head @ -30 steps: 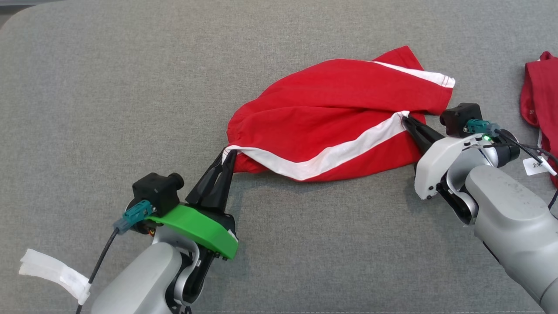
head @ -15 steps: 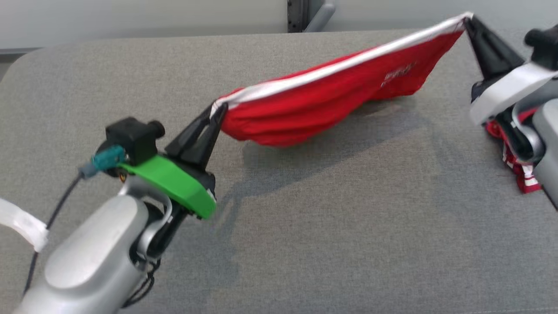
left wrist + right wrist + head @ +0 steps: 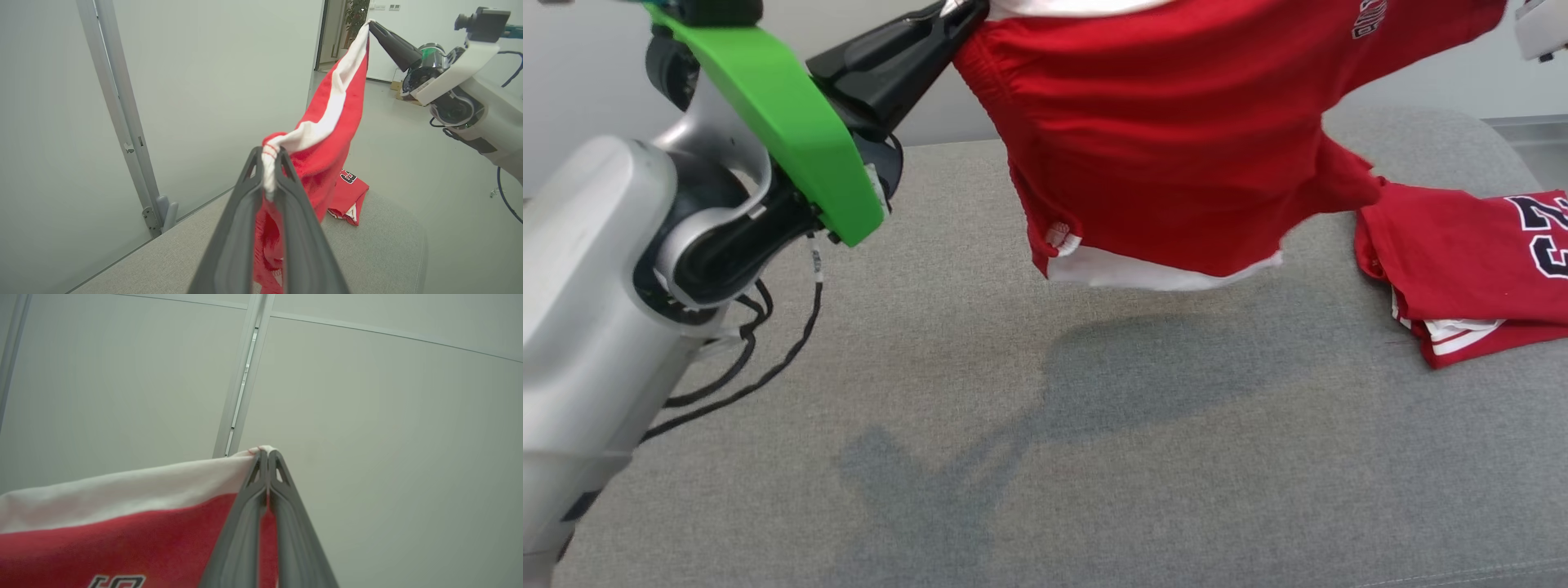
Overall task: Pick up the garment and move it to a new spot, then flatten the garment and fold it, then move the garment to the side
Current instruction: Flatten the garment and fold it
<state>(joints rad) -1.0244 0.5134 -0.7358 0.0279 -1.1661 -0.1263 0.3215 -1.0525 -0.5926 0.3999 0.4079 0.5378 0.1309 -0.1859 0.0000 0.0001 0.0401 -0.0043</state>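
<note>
item: garment [image 3: 1176, 147], red with a white band.
location: hanging clear above the grey cushion [image 3: 1094, 457].
held by: left gripper [image 3: 267, 155] and right gripper [image 3: 265, 454], each clamped tight on a band corner.
status: pickup done. placing, flattening, folding and moving aside remain.

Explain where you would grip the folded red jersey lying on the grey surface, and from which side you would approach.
Grip the folded red jersey at its near corner, where white-striped layers stack at the edge. Come in low from the front, along the grey surface, so the jaws probably catch every layer. Its right part runs out of the head view, so that side cannot be judged.
</note>
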